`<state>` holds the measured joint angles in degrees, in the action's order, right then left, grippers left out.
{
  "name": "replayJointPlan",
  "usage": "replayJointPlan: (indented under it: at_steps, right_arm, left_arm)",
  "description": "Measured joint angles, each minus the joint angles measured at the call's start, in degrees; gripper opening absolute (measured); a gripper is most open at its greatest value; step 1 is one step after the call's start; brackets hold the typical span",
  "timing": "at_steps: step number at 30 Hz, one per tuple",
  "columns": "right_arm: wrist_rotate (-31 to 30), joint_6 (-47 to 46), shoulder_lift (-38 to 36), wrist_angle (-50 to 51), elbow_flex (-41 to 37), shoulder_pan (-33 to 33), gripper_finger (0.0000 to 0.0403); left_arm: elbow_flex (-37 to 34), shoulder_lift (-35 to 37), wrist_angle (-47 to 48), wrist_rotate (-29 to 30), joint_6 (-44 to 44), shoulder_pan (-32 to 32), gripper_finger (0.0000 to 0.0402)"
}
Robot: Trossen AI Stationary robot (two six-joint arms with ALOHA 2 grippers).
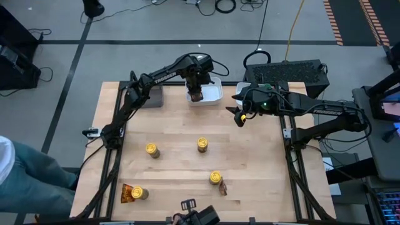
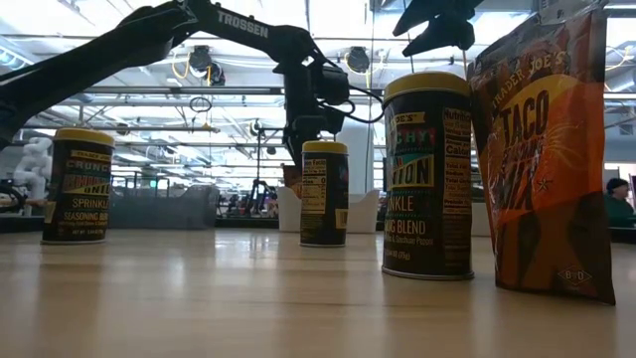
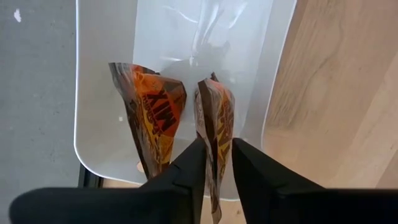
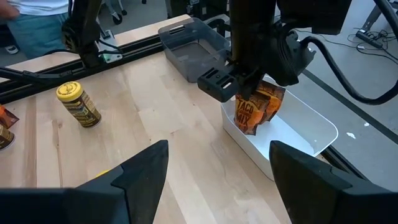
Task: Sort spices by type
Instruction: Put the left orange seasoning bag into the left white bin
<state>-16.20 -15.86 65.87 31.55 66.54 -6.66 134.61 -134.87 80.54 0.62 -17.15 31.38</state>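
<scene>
Packets first: the left gripper (image 3: 216, 163) hangs over the white tray (image 1: 214, 95) at the table's far edge, its fingers clenched on the top of one foil packet (image 3: 215, 124), which dangles inside the tray just beside a second packet (image 3: 154, 115) already leaning there. A grey tray (image 4: 193, 38) sits next to the white one along that same far edge, on the left arm's side. The right gripper (image 1: 239, 116) hovers above bare wood just off the white tray's corner, its fingers spread wide and holding nothing. The middle of the table (image 1: 175, 128) lies open between the trays and the spices left nearer the front. Four yellow-lidded jars stand there, well apart: one (image 1: 152, 150) left of centre, one (image 1: 202, 145) near the middle, one (image 1: 215, 178) closer to the front edge with a packet (image 1: 223, 186) propped just beside it, and one (image 1: 138, 194) at the front left corner touching another packet (image 1: 128, 193) lying flat. A person's trouser legs show beyond the table's left edge.
</scene>
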Motion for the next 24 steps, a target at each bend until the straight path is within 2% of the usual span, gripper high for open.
replayJointPlan:
  at_steps: [6, 12, 20, 24]
  right_arm:
    - [0.0, 0.0, 0.0, 0.0, 0.0, 0.0, 0.0263]
    - [0.0, 0.3, 0.0, 0.4, 0.0, 0.0, 0.0263]
    - [0.0, 0.3, 0.0, 1.4, 0.0, 0.0, 0.0263]
    - [0.1, 0.2, 0.0, 1.4, 0.0, 0.0, 0.0263]
  left_arm:
    - [0.3, 0.0, 0.7, 0.0, 0.2, 0.0, 0.0116]
    - [0.3, 0.9, 0.8, 0.3, 0.2, 0.0, 0.0123]
    - [0.4, 6.9, 0.0, 2.6, 0.2, 0.2, 0.0124]
    - [0.4, 11.2, 3.3, 2.5, 1.0, -0.2, 0.0124]
